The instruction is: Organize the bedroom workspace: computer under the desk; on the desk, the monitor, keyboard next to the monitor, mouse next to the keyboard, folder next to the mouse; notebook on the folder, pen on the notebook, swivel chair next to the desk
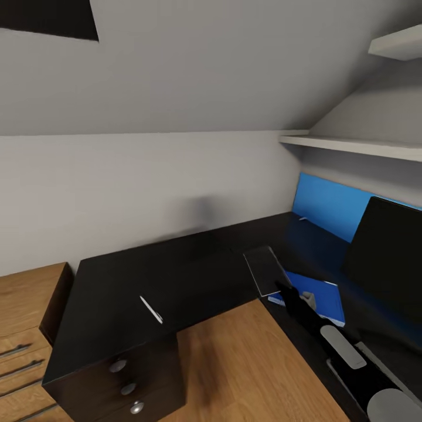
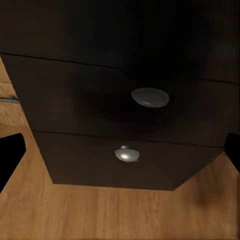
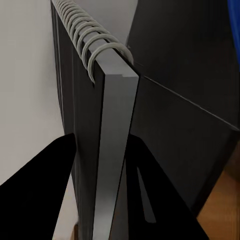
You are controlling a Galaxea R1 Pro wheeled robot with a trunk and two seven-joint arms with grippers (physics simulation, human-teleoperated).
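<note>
My right gripper (image 1: 288, 291) is shut on the notebook (image 1: 265, 268), a thin dark spiral-bound book held tilted just above the black desk (image 1: 176, 275). The notebook hangs at the left edge of the bright blue folder (image 1: 319, 296), which lies flat on the desk in front of the monitor (image 1: 390, 252). In the right wrist view the notebook (image 3: 112, 125) stands edge-on between the black fingers (image 3: 40, 190) of that gripper (image 3: 107, 200). The pen (image 1: 151, 309) lies on the desk's left wing. My left gripper (image 2: 120, 150) is open, low in front of the drawer unit (image 2: 90, 100).
The drawer unit with round silver knobs (image 1: 126, 384) sits under the desk's left end. A light wooden dresser (image 1: 23, 316) stands left of it. A blue panel (image 1: 331, 205) backs the monitor, with white shelves (image 1: 351, 145) above. Wood floor (image 1: 234, 363) fills the desk's inner corner.
</note>
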